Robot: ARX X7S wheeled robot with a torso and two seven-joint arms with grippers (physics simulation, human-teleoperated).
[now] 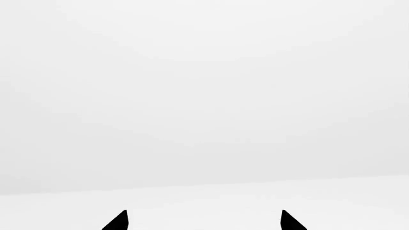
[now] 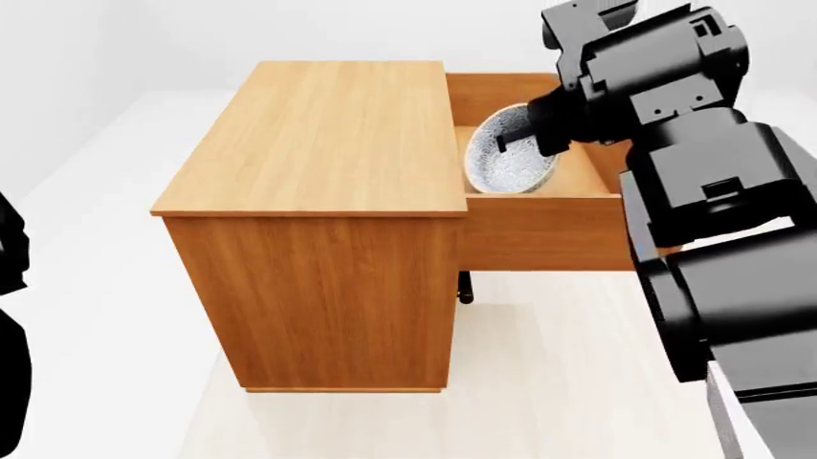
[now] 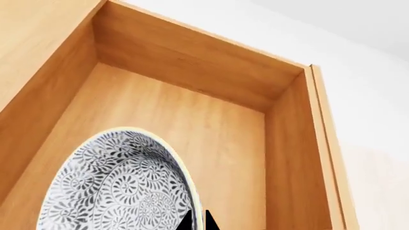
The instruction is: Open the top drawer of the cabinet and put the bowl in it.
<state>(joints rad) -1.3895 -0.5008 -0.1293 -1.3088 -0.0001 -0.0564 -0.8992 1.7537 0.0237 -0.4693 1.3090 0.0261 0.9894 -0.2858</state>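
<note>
The orange-brown cabinet (image 2: pixel 332 191) stands in the middle of the head view. Its top drawer (image 2: pixel 549 225) is pulled out to the right and open. My right gripper (image 2: pixel 521 143) is shut on the rim of the blue-patterned bowl (image 2: pixel 504 153) and holds it tilted on edge inside the drawer. In the right wrist view the bowl (image 3: pixel 115 187) fills the lower left, with the gripper (image 3: pixel 198 221) pinching its rim over the drawer's floor (image 3: pixel 211 143). My left gripper (image 1: pixel 203 221) is open and empty, facing a blank white surface. The drawer's handle is hidden.
A dark handle (image 2: pixel 466 287) of a lower drawer shows under the open drawer. My right arm (image 2: pixel 715 210) covers the drawer's right end. Part of my left arm (image 2: pixel 11 316) shows at the left edge. The floor (image 2: pixel 102 239) is white.
</note>
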